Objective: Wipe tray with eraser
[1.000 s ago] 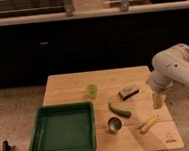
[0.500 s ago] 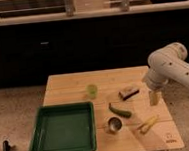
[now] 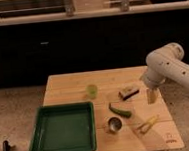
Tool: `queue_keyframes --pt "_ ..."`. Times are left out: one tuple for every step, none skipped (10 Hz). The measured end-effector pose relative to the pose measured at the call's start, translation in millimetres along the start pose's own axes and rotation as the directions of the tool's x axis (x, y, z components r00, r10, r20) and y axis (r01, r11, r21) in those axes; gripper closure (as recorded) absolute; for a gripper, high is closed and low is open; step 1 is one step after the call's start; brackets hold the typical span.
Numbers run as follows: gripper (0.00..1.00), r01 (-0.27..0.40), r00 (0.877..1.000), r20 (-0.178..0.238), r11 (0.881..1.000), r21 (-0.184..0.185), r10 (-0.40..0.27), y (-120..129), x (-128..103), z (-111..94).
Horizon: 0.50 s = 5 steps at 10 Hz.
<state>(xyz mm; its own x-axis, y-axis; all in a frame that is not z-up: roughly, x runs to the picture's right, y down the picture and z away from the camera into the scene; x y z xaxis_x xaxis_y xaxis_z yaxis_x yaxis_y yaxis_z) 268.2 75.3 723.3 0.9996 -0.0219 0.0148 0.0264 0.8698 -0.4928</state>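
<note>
The dark-green tray (image 3: 36,141) lies on the front left of the wooden table. The eraser (image 3: 129,92), a small tan block with a dark face, lies on the table right of centre. My gripper (image 3: 152,96) hangs from the white arm (image 3: 170,65) at the right side of the table, just right of the eraser and well above the tabletop. It holds nothing that I can see.
A small green cup (image 3: 92,91) stands behind the tray. A green curved vegetable (image 3: 120,110), a metal cup (image 3: 114,124) and a yellow corn-like stick (image 3: 148,123) lie in front of the eraser. The table edge (image 3: 166,108) is close to the gripper's right.
The arm and gripper have shifted a little left, toward the eraser. The objects on the table have not moved.
</note>
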Motion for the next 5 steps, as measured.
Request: queue_keyframes --pt "0.20 0.011 1.000 0.002 1.000 0.007 -0.011 -11 -1 4" --pt "0.20 0.016 1.000 0.007 1.000 0.012 -0.016 -17 -4 7" --pt "0.20 0.025 1.000 0.012 1.000 0.019 -0.025 -22 -10 11" --pt "0.20 0.028 0.999 0.015 0.999 0.028 -0.029 -24 -7 13" --pt "0.20 0.029 0.999 0.019 0.999 0.032 -0.030 -25 -3 15"
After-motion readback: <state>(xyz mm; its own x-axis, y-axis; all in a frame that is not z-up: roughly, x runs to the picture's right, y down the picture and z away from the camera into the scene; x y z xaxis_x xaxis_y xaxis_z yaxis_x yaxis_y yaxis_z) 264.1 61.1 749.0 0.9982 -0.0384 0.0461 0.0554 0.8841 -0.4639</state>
